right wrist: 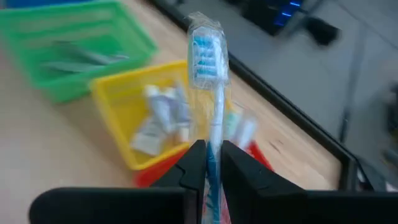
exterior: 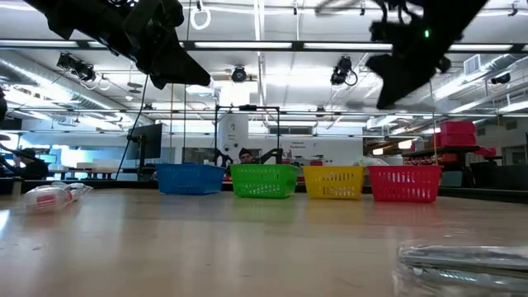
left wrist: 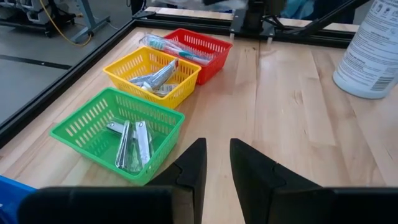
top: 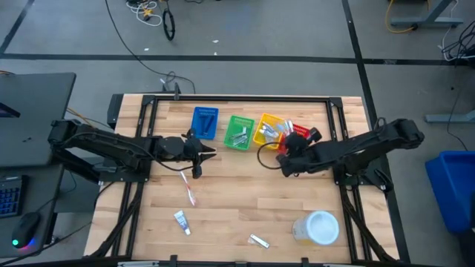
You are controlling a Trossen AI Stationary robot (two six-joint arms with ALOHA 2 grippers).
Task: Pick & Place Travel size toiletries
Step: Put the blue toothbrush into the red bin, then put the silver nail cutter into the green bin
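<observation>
Right gripper (right wrist: 212,155): clamped on wrapped blue toothbrush (right wrist: 208,74), bristle end up, held above table.
Just beyond it: yellow basket (right wrist: 115,102) w/ small white tubes (right wrist: 163,112); red basket (top: 298,133) beside that, nearest the gripper; green basket (right wrist: 37,37) further along row w/ silver packets.
Left gripper (left wrist: 214,163): nothing held, fingers a narrow gap apart, hovering near green basket; blue basket (top: 205,122) just behind it.
Loose items on table nearer front edge: pink toothbrush (top: 190,194), tube (top: 182,221), packet (top: 259,241).
Round white container (top: 320,227) at front, on right arm's side.
Surface: light wood table (top: 245,193), black frame.
Room: grey floor, cables, ceiling strip lights.
</observation>
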